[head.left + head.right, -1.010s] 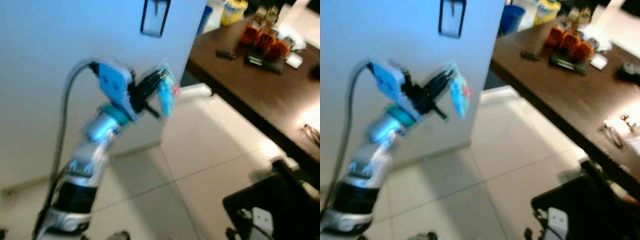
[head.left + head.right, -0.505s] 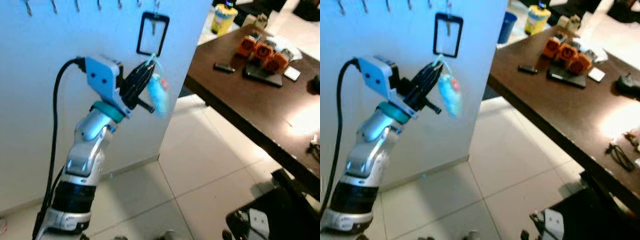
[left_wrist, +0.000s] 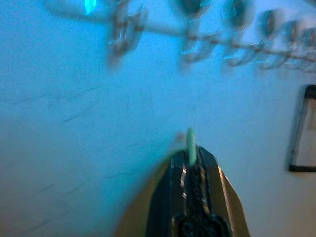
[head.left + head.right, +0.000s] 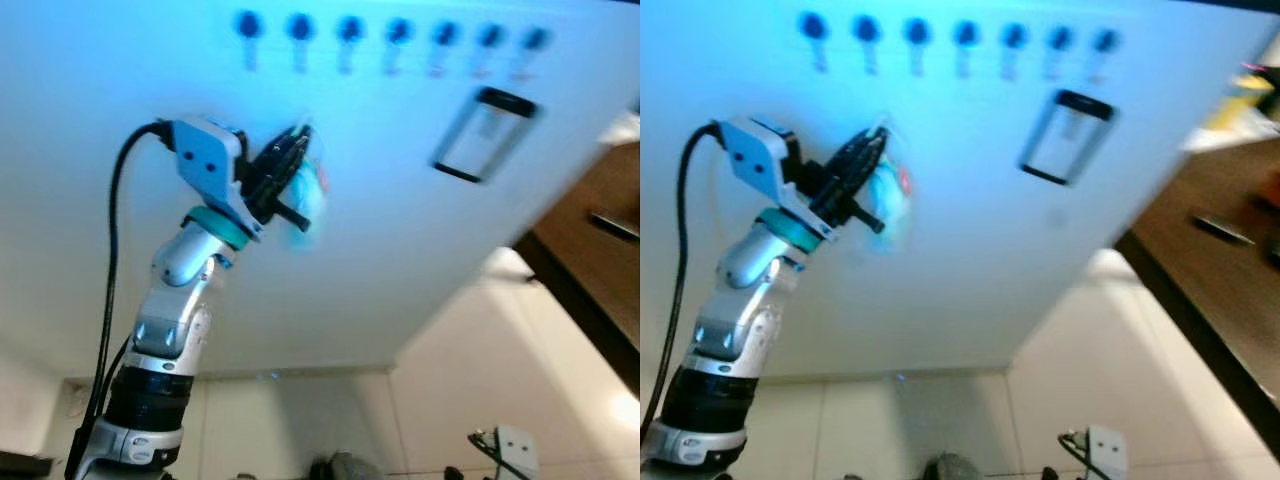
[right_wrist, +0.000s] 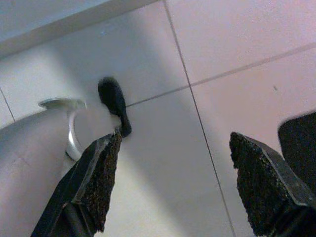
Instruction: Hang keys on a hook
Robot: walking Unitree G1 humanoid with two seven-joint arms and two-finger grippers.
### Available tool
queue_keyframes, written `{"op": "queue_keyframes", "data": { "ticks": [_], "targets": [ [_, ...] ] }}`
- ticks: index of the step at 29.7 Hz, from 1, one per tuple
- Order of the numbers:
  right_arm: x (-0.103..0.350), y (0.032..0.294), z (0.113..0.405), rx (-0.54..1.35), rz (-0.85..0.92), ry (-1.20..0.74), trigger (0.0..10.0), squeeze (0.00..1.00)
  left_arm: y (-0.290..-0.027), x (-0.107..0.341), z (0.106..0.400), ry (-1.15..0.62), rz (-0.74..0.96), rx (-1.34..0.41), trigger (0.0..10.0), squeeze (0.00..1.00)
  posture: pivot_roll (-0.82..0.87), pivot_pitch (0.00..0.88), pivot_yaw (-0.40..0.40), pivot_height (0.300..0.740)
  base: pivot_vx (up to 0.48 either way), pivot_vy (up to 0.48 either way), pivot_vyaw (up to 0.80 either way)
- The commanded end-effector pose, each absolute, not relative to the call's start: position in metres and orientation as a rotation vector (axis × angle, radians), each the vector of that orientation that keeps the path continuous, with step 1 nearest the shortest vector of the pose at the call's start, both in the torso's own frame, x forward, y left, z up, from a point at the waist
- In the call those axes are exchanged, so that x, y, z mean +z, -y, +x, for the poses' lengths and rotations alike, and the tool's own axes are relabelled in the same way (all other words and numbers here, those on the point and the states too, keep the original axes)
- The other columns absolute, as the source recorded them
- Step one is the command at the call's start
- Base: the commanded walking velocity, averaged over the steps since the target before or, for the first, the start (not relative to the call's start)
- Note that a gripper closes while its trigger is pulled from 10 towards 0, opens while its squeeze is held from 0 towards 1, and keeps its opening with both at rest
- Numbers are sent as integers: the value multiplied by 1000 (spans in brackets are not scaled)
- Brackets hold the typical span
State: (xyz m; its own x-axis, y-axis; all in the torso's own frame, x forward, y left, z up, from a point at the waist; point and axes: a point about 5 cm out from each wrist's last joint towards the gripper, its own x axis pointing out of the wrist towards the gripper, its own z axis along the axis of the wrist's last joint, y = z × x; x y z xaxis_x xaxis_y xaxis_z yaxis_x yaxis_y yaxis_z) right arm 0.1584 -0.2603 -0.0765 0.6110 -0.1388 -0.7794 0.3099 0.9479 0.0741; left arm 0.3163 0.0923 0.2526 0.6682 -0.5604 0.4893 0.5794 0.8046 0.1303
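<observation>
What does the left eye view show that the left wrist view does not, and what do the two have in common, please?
Left eye view alone: the raised silver left arm with its black cable, the pale blue keys dangling from the left gripper, the tiled floor and a dark table edge.

Left wrist view alone: a green ring pinched at the gripper's shut fingertips, seen from behind.

Both: the white wall, the row of hooks above the gripper, and a black rectangular frame hanging off to one side.

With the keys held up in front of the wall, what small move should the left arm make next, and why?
Probably raise the left gripper toward the row of hooks. Its fingers are shut on the keys, the green ring pokes out past the fingertips, and the hooks sit higher on the wall, above the ring.
</observation>
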Motion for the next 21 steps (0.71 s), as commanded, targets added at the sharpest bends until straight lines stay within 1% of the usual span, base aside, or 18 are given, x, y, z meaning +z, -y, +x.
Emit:
{"op": "queue_keyframes", "data": {
  "ticks": [1, 2, 3, 4, 6, 14, 21],
  "targets": [
    [-79, 264, 150, -298, 228, -893, 10000, 0, -85, 255, 313, 541, -52, -690, 10000, 0, 39, 92, -13, 740, 0, 0, 0],
    [-79, 265, 149, -302, 232, -893, 10000, 0, -82, 254, 311, 533, -80, -722, 10000, 0, 39, 93, -13, 740, 0, 0, 0],
    [-79, 265, 149, -302, 232, -893, 10000, 0, -82, 254, 311, 533, -80, -722, 10000, 0, 39, 93, -13, 740, 0, 0, 0],
    [-79, 265, 149, -304, 234, -893, 10000, 0, -79, 251, 308, 520, -77, -758, 10000, 0, 38, 93, -11, 740, 0, 0, 0],
    [-79, 266, 149, -307, 240, -891, 10000, 0, -74, 248, 304, 507, -94, -803, 10000, 0, 37, 91, -12, 740, 0, -448, 0],
    [-79, 265, 149, -306, 245, -889, 10000, 0, -71, 248, 298, 526, -96, -846, 10000, 0, 39, 90, -13, 740, 0, -480, 0],
    [-79, 265, 150, -305, 250, -886, 10000, 0, -66, 249, 289, 539, -107, -933, 10000, 0, 39, 89, -14, 740, 0, -429, 0]
  ]
}}
